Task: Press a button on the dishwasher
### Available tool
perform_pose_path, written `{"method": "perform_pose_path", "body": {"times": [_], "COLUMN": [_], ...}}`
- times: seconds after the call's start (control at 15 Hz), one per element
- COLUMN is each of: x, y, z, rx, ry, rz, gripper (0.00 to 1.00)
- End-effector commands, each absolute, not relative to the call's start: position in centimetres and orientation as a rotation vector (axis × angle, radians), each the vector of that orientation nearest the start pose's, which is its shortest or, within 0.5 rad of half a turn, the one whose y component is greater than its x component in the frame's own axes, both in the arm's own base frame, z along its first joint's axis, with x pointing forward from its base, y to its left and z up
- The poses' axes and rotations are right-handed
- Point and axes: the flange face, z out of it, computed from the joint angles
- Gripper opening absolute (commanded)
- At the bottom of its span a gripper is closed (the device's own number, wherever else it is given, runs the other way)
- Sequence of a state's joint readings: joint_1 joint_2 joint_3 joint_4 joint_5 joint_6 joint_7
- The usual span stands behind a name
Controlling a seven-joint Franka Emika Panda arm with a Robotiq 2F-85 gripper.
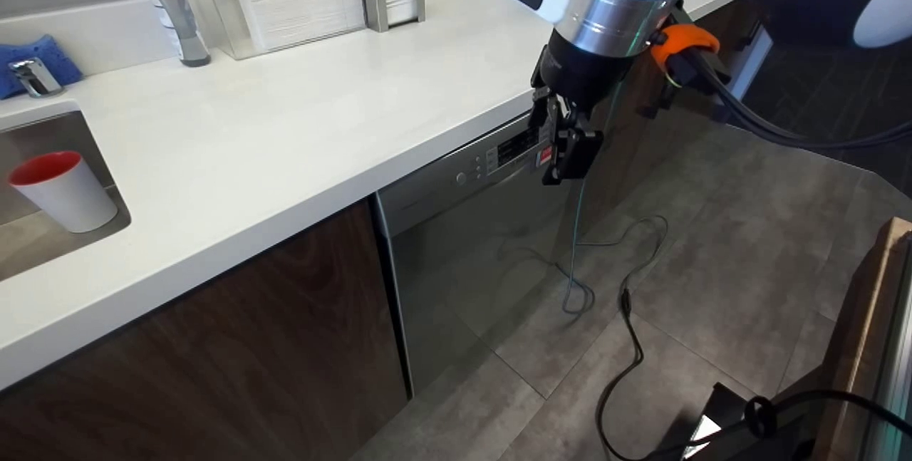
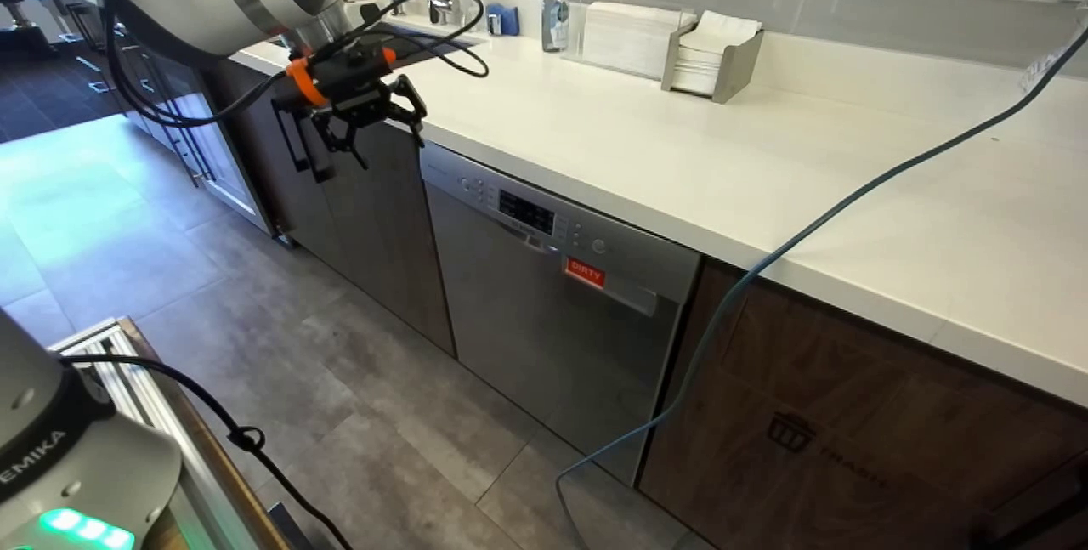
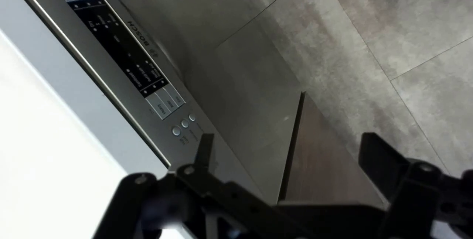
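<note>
Hand [image 3: 288,143] hangs near bench [image 1: 320,112] edge, spread wide. Dishwasher [image 2: 544,316] shut below, red DIRTY tag [image 2: 586,273] on front. Cup [image 1: 68,194] in sink [image 1: 50,135], bottle [image 2: 556,6] upright on bench.

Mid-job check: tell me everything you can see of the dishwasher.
The dishwasher looks like brushed steel, upright and shut, under the white counter between dark wooden cabinets. Its top panel holds a dark display, grey keys at both ends, and round buttons farther out; BOSCH is printed below. A red DIRTY label sits just beneath the controls. Whether the gripper touches the panel, I can't tell.
</note>
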State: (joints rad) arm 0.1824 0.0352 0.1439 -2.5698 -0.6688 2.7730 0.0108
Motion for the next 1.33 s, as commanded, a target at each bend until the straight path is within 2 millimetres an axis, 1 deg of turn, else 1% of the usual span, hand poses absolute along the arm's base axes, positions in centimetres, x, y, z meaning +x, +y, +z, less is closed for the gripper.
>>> {"method": "perform_pose_path", "body": {"times": [0.0, 0.13, 1.0, 1.27], "x": [42.4, 42.4, 42.4, 41.9], "y": [16.8, 16.4, 16.4, 17.6], "z": [26.1, 25.8, 25.8, 24.5], "rx": [-3.028, -3.032, -3.031, -2.997], "ry": [-1.514, -1.517, -1.519, -1.614], "rz": [-0.349, -0.338, -0.337, -0.320], "gripper": [1.00, 1.00, 1.00, 1.00]}}
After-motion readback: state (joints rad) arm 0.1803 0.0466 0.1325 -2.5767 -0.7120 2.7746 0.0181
